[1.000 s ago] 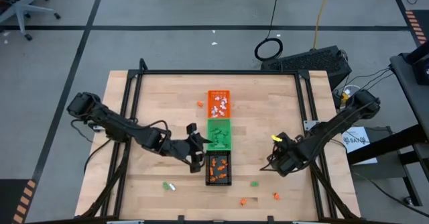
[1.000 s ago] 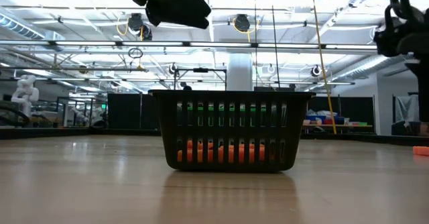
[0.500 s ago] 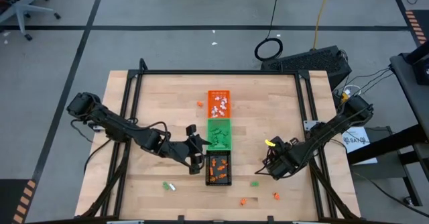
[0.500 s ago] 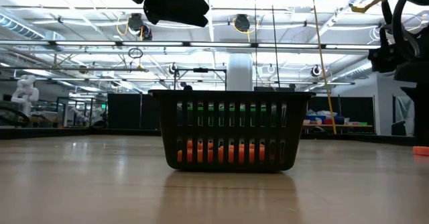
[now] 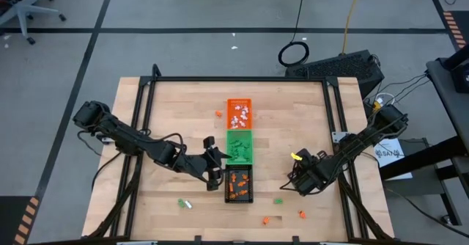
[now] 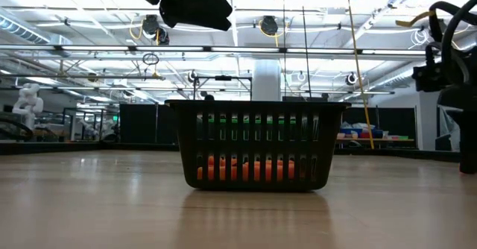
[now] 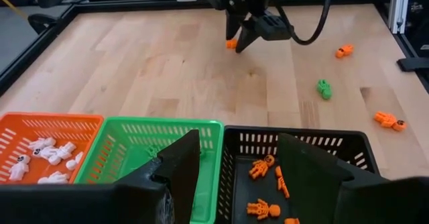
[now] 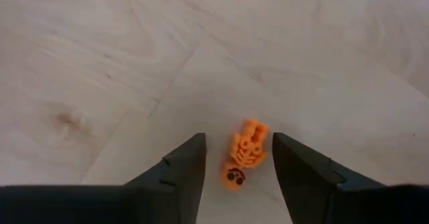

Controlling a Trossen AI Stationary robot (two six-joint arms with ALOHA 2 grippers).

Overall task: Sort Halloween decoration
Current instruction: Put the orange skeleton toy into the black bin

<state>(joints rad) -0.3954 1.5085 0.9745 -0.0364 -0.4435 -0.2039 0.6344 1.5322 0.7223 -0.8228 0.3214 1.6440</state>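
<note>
Three small trays stand in a row at the table's middle: orange (image 5: pixel 239 114) with white trinkets, green (image 5: pixel 239 145), and black (image 5: pixel 239 183) with orange trinkets. My left gripper (image 5: pixel 213 173) hovers open and empty just left of the black tray (image 7: pixel 301 163). My right gripper (image 5: pixel 291 185) is open, low over the table to the right of the trays. Its fingers stand on either side of an orange skeleton trinket (image 8: pixel 242 153) that lies flat on the wood. It also shows in the left wrist view (image 7: pixel 241 39).
Loose trinkets lie on the near part of the table: a green one (image 5: pixel 278 199), two orange ones (image 5: pixel 266 220) (image 5: pixel 301 214), and a green and white pair (image 5: pixel 183 202). One more orange one (image 5: pixel 218 114) lies left of the orange tray. A black frame edges the table.
My right gripper has come down toward the table and shifted a little toward the table's left edge, over the orange trinket.
</note>
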